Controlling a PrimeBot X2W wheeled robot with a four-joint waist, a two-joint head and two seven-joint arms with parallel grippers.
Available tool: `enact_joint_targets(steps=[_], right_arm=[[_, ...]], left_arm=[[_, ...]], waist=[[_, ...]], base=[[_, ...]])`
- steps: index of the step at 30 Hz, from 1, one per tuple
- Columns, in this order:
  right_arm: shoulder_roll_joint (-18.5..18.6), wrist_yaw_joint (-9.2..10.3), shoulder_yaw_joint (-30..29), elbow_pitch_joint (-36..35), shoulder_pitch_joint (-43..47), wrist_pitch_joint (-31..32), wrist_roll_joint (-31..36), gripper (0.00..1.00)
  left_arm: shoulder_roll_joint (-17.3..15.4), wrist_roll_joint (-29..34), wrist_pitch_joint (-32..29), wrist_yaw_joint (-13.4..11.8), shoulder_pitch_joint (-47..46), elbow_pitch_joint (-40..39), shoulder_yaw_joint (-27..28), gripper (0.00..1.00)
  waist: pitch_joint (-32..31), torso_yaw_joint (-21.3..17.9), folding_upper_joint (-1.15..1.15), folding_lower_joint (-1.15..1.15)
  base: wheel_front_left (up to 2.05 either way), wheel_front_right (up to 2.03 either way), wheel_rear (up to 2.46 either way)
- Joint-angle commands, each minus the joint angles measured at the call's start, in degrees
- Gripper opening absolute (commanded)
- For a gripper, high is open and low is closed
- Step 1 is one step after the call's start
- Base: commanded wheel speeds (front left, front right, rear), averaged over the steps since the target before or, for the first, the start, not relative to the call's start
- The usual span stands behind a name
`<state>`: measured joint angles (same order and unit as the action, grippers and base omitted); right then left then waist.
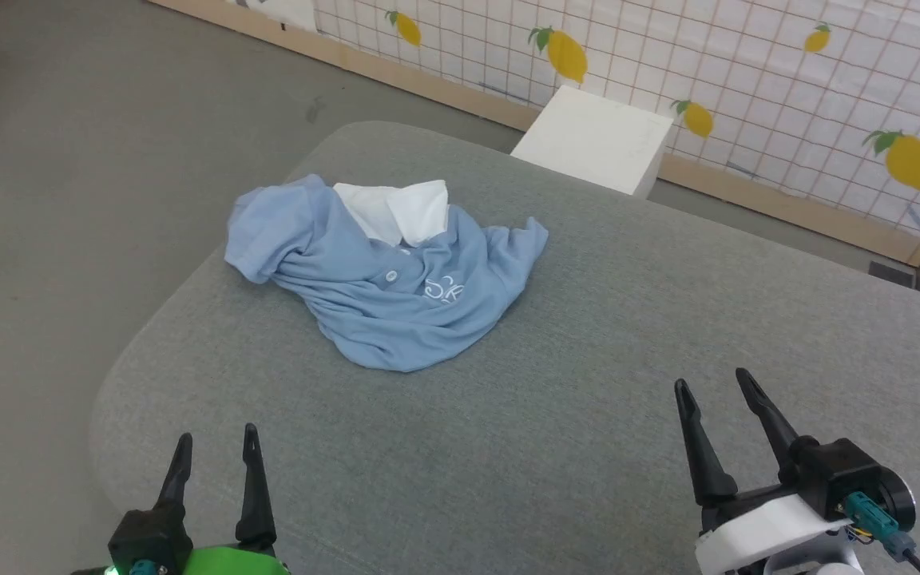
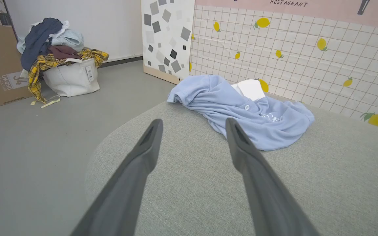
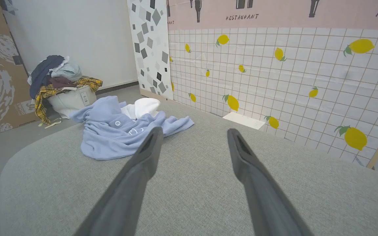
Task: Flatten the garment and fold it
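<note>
The light blue polo shirt [image 1: 396,295] lies crumpled on the far left part of a grey table top [image 1: 628,335] with a rounded corner, well ahead of both arms. The left gripper [image 1: 217,434] hovers at the near left edge and the right gripper [image 1: 711,378] at the near right. Each has its two long dark fingers spread wide and nothing between them. The heap sits up and to the right of the left gripper, and up and well to the left of the right gripper, so the left arm looks to be the nearer of the two. Its long axis runs roughly across the table, from a bunched sleeve or shoulder at the left edge to a loose flap on the right. The white collar [image 1: 404,209] is on the far side and a rounded fold of cloth points back toward the robot. The knit looks soft and thin, full of ridged creases, with a small white button [image 1: 389,275] and a white cursive logo [image 1: 444,289] facing up. Where the hem lies in the folds is hard to tell. The table's covering looks like a fine woven fabric, matte and slightly padded.
</note>
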<state>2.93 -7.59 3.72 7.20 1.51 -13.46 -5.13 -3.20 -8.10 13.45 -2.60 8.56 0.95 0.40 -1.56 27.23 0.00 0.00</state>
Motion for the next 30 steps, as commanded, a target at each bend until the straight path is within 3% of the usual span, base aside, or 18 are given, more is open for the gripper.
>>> enact_joint_targets(steps=[1, 24, 30], right_arm=[[0.0, 0.09, 0.2, 0.3, 0.0, -0.7, -0.7, 1.0], [-0.1, 0.1, 0.3, 1.1, -0.2, -1.5, -0.6, 1.0], [-0.1, 0.1, 0.0, 0.5, -0.4, -1.5, -0.3, 1.0]], left_arm=[[0.3, -0.2, 0.7, -0.3, 1.1, 0.0, 0.0, 1.0], [0.3, -1.0, 1.5, -0.8, 1.3, 0.2, -0.5, 1.0], [0.2, -1.3, 1.5, 0.1, -1.7, 0.5, -1.0, 1.0]], waist=[[0.0, 0.6, 0.0, 0.0], [0.3, 1.3, 0.0, 0.0], [1.3, 1.3, 0.0, 0.0]], base=[[0.0, 0.0, 0.0], [0.0, 0.0, 0.0], [0.0, 0.0, 0.0]])
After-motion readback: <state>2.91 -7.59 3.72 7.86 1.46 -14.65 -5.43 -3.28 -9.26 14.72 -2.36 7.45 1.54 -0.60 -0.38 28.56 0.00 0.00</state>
